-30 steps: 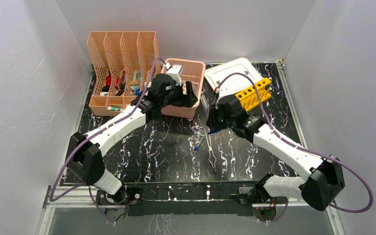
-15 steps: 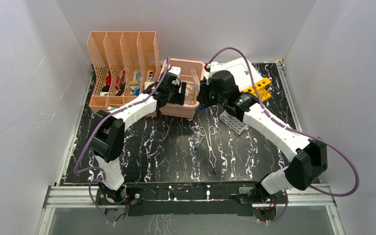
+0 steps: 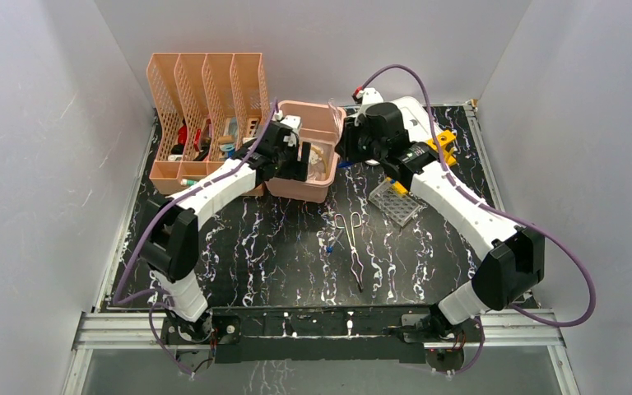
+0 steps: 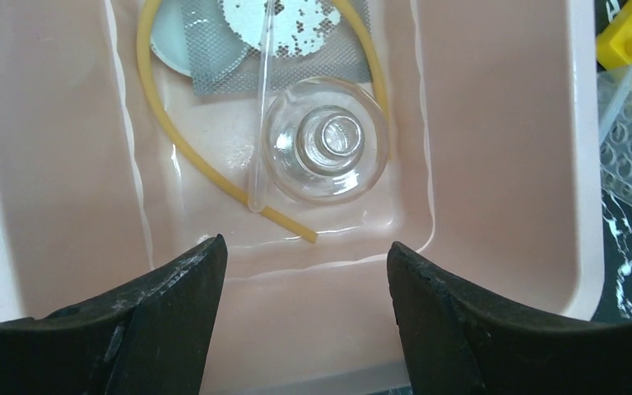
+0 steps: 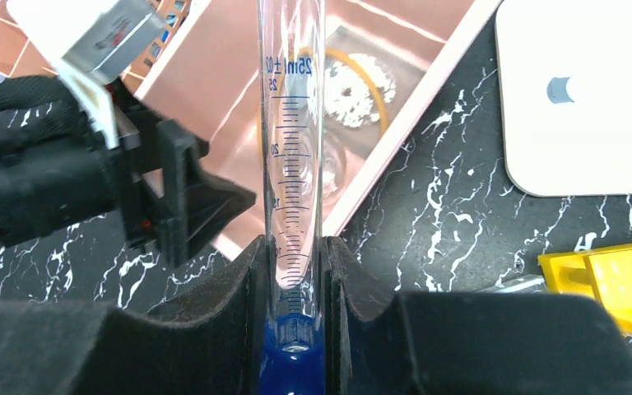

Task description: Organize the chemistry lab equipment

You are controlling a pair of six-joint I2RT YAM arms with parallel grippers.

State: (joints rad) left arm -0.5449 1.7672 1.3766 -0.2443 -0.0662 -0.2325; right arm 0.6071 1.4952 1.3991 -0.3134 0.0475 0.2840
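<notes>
right wrist: graduated cylinder [image 5: 292, 123] clamped | left wrist: yellow tube [image 4: 288, 224] in tub [image 4: 502, 164]

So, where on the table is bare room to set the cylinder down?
Bare table lies between the left arm and the tweezers, and again between the tweezers and the right arm. The back is crowded: pink tub, white lid, yellow rack, clear rack.
</notes>
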